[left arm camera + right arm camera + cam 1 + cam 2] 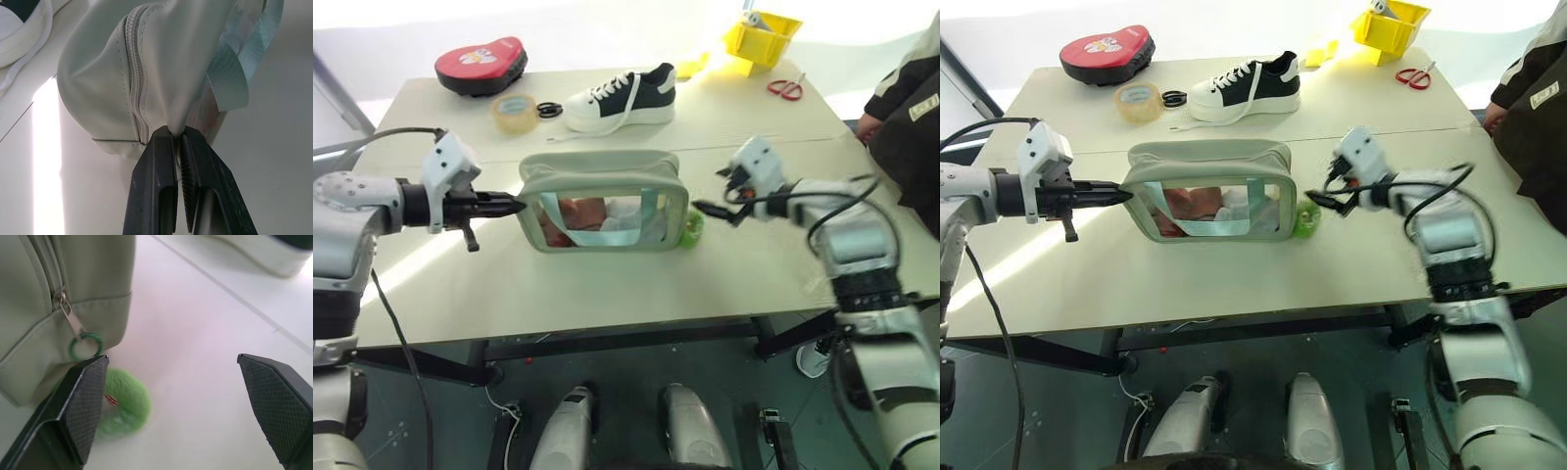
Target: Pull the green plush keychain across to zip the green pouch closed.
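Green pouch (603, 201) stands at table (607, 294) centre, zipper drawn shut. Left gripper (514, 205), at its 9 o'clock end, is pinching the fabric. Right gripper (171, 406), at 3 o'clock, is spread and empty. Green plush keychain (122, 404) lies beside that end. Shoe (622, 98) at 12 o'clock beyond.

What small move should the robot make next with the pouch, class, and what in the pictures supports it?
Probably release the left tool. The green pouch looks zipped: its pull sits at the end by the green plush keychain, which lies free on the table beside the open right tool. The left one is clamped on the far end.
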